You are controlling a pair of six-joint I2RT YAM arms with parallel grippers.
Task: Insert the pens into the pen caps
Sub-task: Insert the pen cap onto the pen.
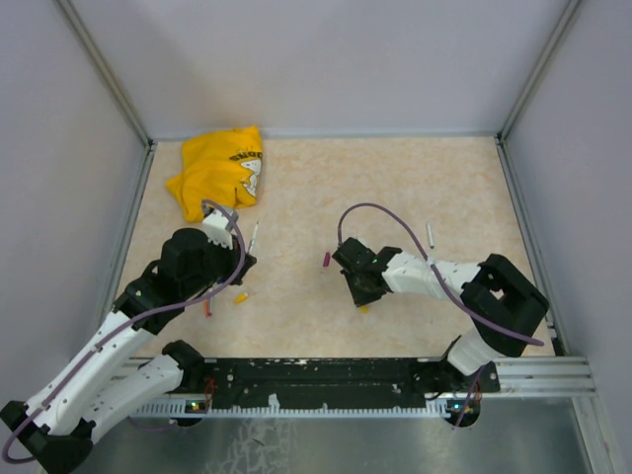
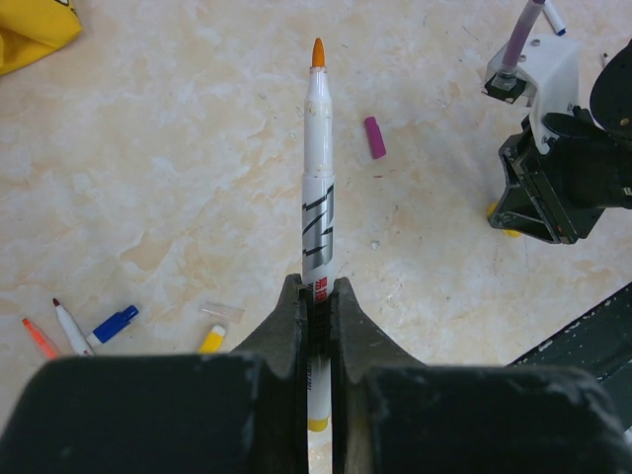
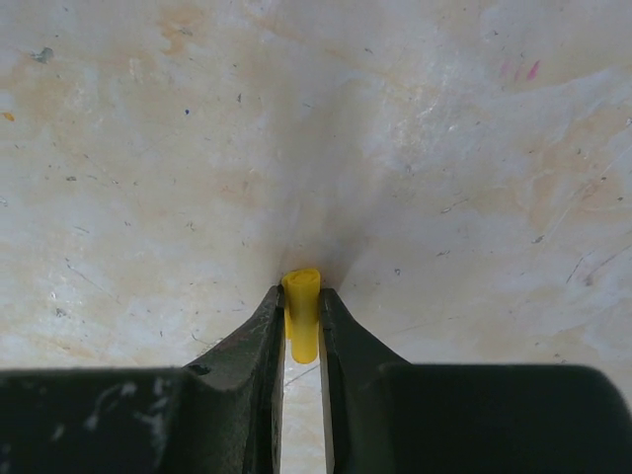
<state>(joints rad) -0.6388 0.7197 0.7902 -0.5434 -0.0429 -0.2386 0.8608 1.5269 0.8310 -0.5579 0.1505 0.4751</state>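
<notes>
So from the top camera, the left gripper (image 1: 247,255) is over the left part of the table (image 1: 444,188), just below the yellow cloth (image 1: 217,170), with a white pen (image 1: 255,237) poking out of it. The right gripper (image 1: 361,294) is down near the middle, right at a yellow cap (image 1: 363,308), and a purple cap (image 1: 327,259) lies just up-left of it. There's also a spare white pen (image 1: 431,235) off to the right. In the left wrist view, the left gripper (image 2: 316,291) is clamped tight on the white pen (image 2: 318,148), orange tip pointing away from the camera. The purple cap (image 2: 374,137) sits on the table beyond it, to the right. Bottom left there's a little cluster: an orange-red pen (image 2: 39,338), a red-tipped pen (image 2: 71,328), a blue cap (image 2: 116,323) and a loose yellow cap (image 2: 211,340). In the right wrist view, the right gripper (image 3: 301,296) has its fingers pinched around the yellow cap (image 3: 301,316), low against the table, with the cap's end sticking out just past the fingertips.
</notes>
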